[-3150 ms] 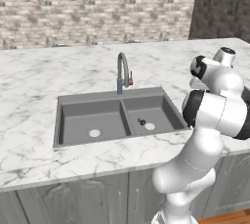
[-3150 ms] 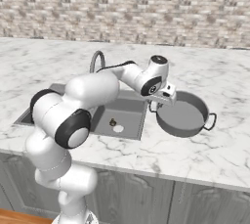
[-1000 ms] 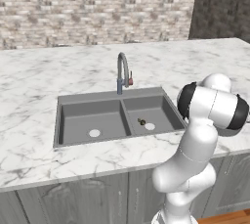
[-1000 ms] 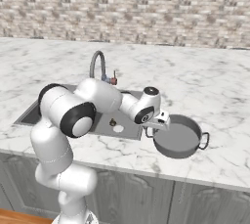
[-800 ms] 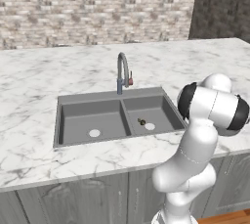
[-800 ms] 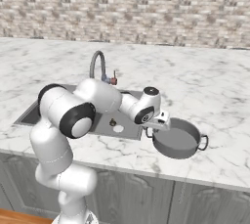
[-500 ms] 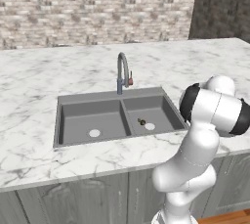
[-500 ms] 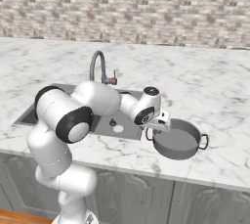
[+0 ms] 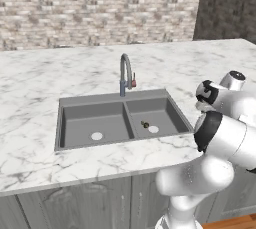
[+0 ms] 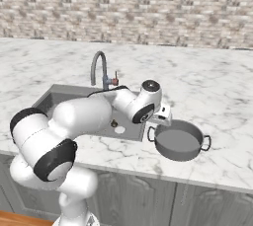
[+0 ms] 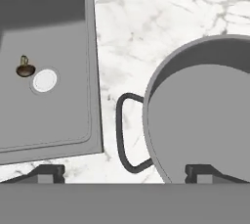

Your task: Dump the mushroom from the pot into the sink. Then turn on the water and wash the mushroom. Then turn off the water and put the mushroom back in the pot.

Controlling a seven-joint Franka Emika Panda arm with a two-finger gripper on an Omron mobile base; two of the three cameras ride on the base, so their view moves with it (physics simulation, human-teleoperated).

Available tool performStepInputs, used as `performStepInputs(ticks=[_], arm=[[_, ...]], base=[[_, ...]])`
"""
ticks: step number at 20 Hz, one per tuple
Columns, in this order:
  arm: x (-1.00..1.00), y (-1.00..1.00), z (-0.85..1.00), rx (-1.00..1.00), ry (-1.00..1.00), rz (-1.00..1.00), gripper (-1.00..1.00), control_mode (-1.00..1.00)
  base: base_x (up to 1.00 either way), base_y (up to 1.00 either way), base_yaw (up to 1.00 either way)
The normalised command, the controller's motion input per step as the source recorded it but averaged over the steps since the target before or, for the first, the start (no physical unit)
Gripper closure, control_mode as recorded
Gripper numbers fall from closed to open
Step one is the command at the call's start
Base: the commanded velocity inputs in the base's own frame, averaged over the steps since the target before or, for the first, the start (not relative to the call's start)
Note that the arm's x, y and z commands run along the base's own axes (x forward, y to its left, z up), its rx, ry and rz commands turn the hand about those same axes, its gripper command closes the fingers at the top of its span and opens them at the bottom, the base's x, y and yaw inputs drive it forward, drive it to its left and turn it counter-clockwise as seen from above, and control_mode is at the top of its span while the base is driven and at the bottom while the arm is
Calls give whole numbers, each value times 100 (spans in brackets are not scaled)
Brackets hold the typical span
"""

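Sink: I take the sink [image 9: 125, 118] as my landmark; it is a dark grey double basin set into the marble counter [image 9: 35, 83], with a centre divider and a pale round drain in each basin.
Faucet: I see the faucet [image 9: 125, 75] standing at the back edge of the sink, above the divider, with a small red-tipped lever on its side.
Mushroom: I see the mushroom [image 11: 24, 67] lying on the floor of the sink's right basin, just beside that basin's drain [image 11: 45, 80] and apart from the basin walls. In the left base view it is a small dark speck [image 9: 145, 124] next to the same drain.
Pot: I see the pot [image 10: 179, 140] sitting upright on the counter just to the right of the sink, near the counter's front edge. Its inside is bare grey metal. One loop handle [image 11: 128, 132] points toward the sink, and the other sticks out on the far side.
Gripper: I have the gripper [image 11: 126, 171] hovering over the sink-side handle and rim of the pot, just right of the sink. Its jaws are spread wide, one fingertip over the counter beside the sink's corner, the other over the pot's interior. Nothing is between them; I am holding nothing.
Arm: I see the arm [image 10: 84, 116] reaching across the front of the sink toward the pot.
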Motion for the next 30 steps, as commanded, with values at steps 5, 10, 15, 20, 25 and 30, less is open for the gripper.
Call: performStepInputs(ticks=[5,10,15,20,25,30], arm=[[-23,50,80,1,-18,3,-100,-100],[7,52,65,8,-9,12,-100,-100],[24,33,46,11,-7,14,-100,-100],[29,37,29,11,-3,13,-100,-100],[50,35,11,9,0,12,-100,-100],[42,27,1,5,-1,10,-100,-100]], base=[[0,0,0],[0,0,0],[0,0,0],[0,0,0],[0,0,0],[0,0,0]])
